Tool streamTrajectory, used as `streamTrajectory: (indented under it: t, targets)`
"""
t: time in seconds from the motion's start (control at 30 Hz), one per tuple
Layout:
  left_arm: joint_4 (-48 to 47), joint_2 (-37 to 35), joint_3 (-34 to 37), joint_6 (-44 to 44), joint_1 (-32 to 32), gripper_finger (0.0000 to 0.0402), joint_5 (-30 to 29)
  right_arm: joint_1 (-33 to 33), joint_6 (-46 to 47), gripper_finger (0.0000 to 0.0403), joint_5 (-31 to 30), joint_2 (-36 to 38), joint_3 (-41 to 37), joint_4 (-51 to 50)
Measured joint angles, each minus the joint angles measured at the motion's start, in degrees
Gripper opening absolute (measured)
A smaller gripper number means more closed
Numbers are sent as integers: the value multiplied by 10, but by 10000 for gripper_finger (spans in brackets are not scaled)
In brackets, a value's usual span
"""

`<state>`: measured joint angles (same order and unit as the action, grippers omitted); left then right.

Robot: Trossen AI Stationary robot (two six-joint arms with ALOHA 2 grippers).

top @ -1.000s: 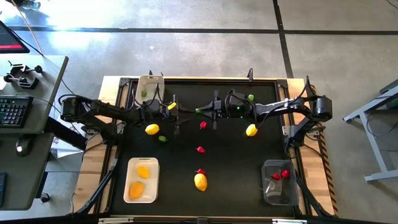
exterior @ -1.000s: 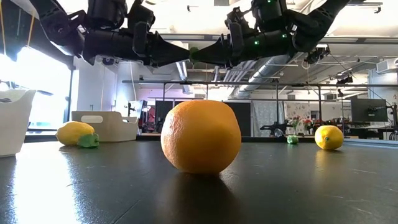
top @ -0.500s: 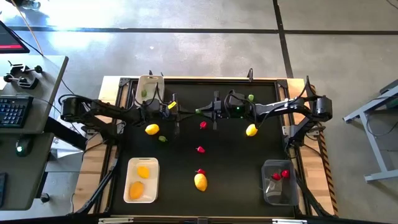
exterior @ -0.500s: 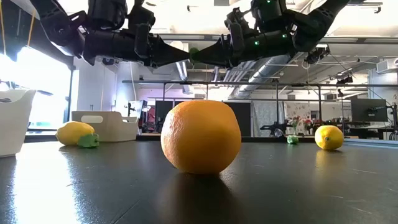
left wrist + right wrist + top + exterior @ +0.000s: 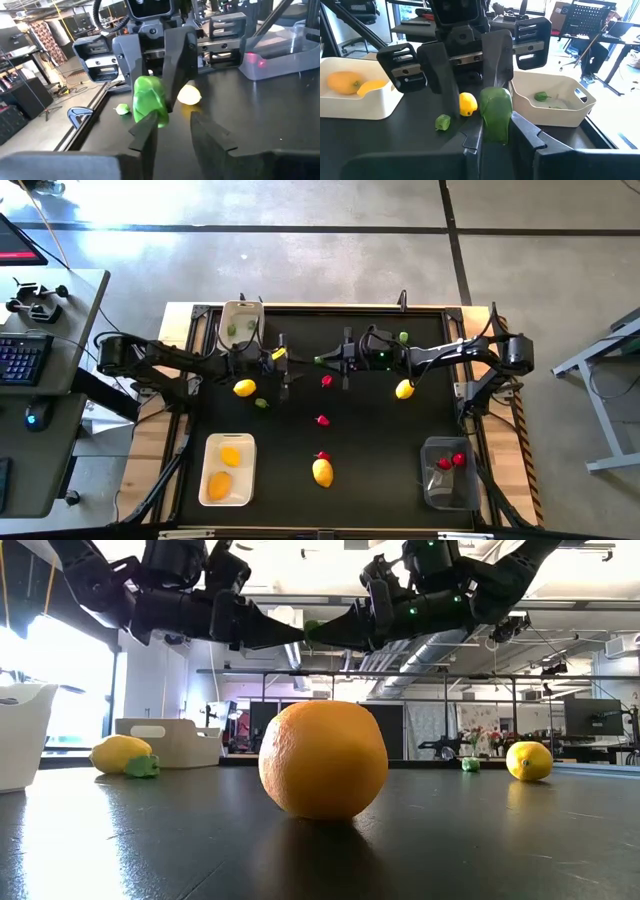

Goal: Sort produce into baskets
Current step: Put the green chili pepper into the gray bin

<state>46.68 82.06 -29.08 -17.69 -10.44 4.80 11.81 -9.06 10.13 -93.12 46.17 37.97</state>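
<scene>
A small green piece (image 5: 318, 359) hangs in the air over the far middle of the table, between my two grippers, which face each other. My right gripper (image 5: 496, 131) is shut on it; it also shows in the high view (image 5: 324, 359). My left gripper (image 5: 175, 122) is open, with its fingertips at the piece's other end (image 5: 150, 102). In the high view my left gripper (image 5: 300, 360) is just left of the piece. The low view shows the piece (image 5: 312, 625) high above the table. My right gripper pinches the green piece's two sides (image 5: 487, 122) between its two fingers. The fingers are level and come from the table's right. The piece is lifted clear of the table. My left gripper has one fingertip (image 5: 150, 127) overlapping the piece's end; I cannot tell whether it touches.
A beige tub (image 5: 241, 306) with green pieces stands far left. A white tray (image 5: 207, 470) with yellow ovals stands near left, and a clear bin (image 5: 430, 480) with red pieces near right. Lemons (image 5: 244, 388) (image 5: 404, 389) (image 5: 322, 472), red pieces (image 5: 322, 420) and green pieces (image 5: 261, 403) lie loose.
In the low view my left gripper's tip has dipped slightly beside the green piece. The green piece and my right gripper have stayed where they were.
</scene>
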Motion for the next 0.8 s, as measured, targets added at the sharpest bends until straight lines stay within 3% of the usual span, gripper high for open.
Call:
streamTrajectory:
  t: [0.27, 0.8]
  targets:
    - [-1, 0, -4, 17, 1, 141, 0, 0, 0, 48, -2, 0, 0, 4]
    - [11, -1, -4, 25, 2, 92, -5, -9, 2, 48, -6, 1, 17, -23]
